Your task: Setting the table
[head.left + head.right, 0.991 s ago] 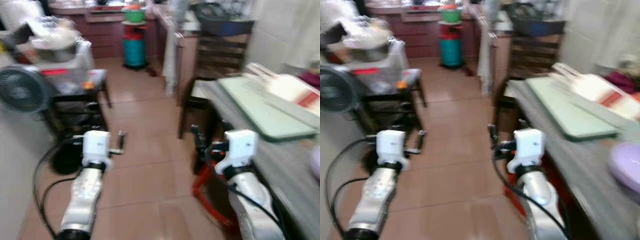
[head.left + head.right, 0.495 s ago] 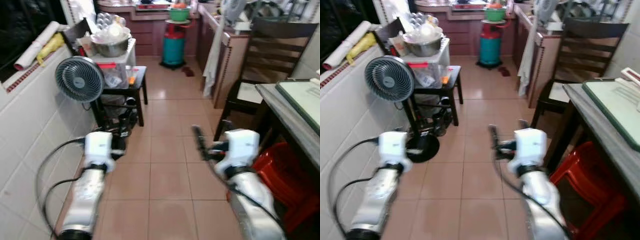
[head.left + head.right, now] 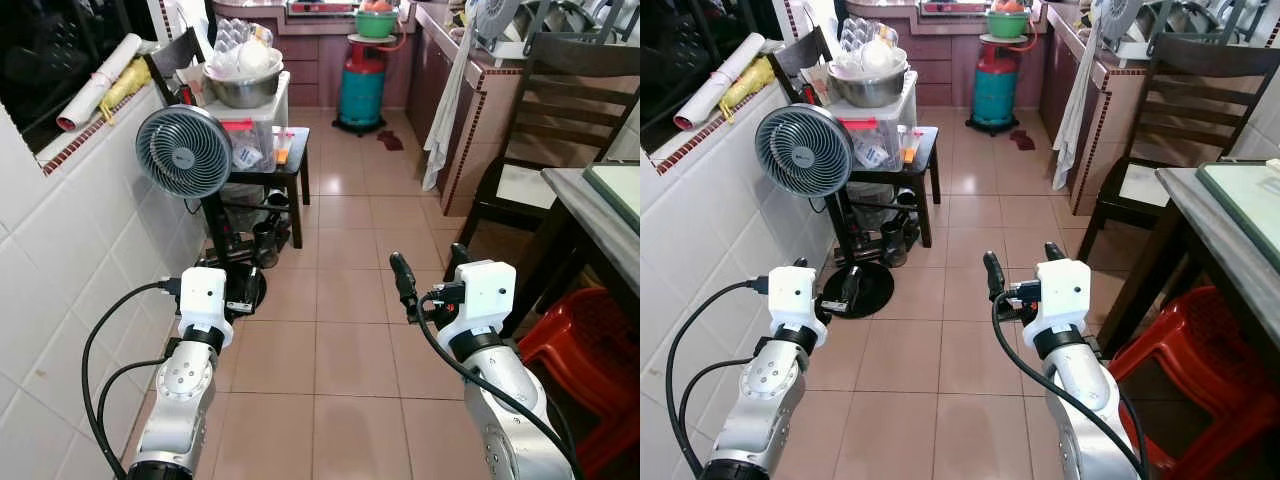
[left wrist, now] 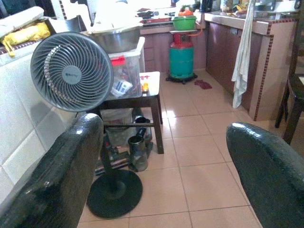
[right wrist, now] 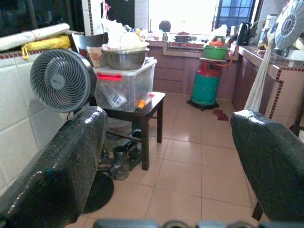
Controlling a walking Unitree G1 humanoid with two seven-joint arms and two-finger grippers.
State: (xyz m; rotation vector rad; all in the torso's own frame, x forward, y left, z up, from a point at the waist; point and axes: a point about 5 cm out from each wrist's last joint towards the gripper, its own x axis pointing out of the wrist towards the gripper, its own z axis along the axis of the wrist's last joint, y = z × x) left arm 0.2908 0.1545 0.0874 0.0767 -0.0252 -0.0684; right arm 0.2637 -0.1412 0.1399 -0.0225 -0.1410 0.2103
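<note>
Both claws are raised at mid-height over the tiled floor (image 3: 340, 330) and hold nothing. Right gripper (image 3: 430, 272): fingers spread wide apart, pointing down the passage. Left gripper (image 4: 156, 156): fingers likewise spread, as its wrist view shows, with the pedestal fan (image 3: 184, 151) directly ahead of it and slightly to its outer side.

Beyond the fan, ahead of the left gripper, a small dark side table (image 3: 285, 165) carries a clear storage box (image 3: 262, 130) with a steel bowl (image 3: 240, 88) on top. Farther ahead of both grippers stands a teal gas cylinder (image 3: 360, 95) with a green basin (image 3: 377, 22) on it.

To the right gripper's outer side: the dining table (image 3: 1200, 215), its grey edge near, with a pale green mat (image 3: 1250, 195) on it. A dark wooden chair (image 3: 1170, 120) stands ahead of that table and a red plastic stool (image 3: 1185, 345) sits beneath it.
</note>
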